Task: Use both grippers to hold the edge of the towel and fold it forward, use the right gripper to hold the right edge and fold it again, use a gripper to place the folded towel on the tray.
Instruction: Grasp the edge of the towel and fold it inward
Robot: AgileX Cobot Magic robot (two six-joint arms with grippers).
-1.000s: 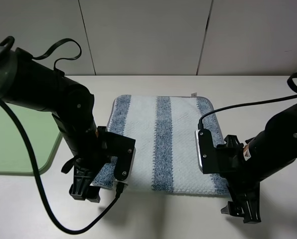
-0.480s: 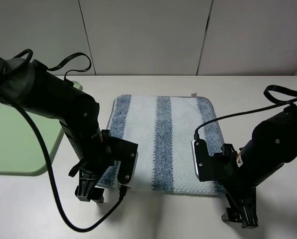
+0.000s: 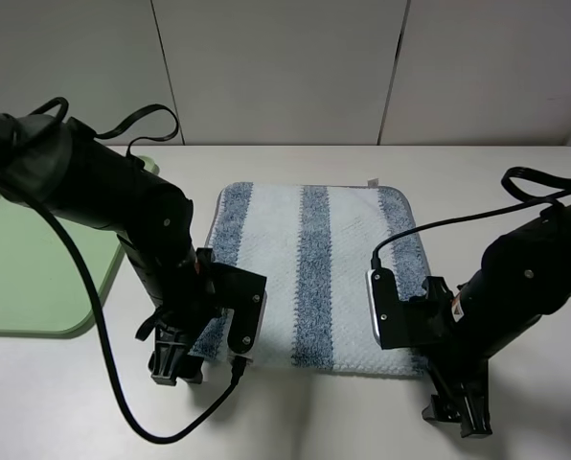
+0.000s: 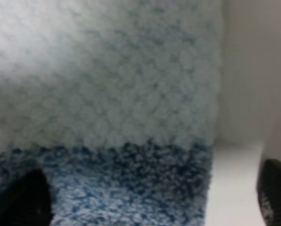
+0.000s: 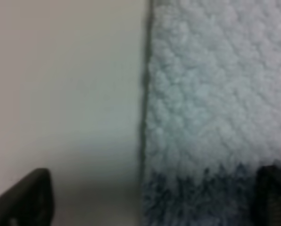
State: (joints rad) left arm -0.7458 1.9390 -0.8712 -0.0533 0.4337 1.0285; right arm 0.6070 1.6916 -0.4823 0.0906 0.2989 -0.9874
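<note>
Towel (image 3: 309, 278) lies flat and unfolded on the counter (image 3: 295, 431); no fold made yet. Left gripper (image 3: 175, 369) and right gripper (image 3: 458, 417) are low at its two near corners. In the wrist views both sets of jaws are spread, each straddling the towel's edge, pinching nothing. Remaining, as I judge it: grip, first fold, second fold, transfer to tray (image 3: 36, 278), which lies well apart at the left. Writing: none legible; the small white tag (image 3: 371, 180) on the far hem cannot be read.

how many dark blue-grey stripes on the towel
3 on the towel: left stripe at its left side, middle stripe down the centre, right stripe at its right side. Outer two partly covered.
</note>
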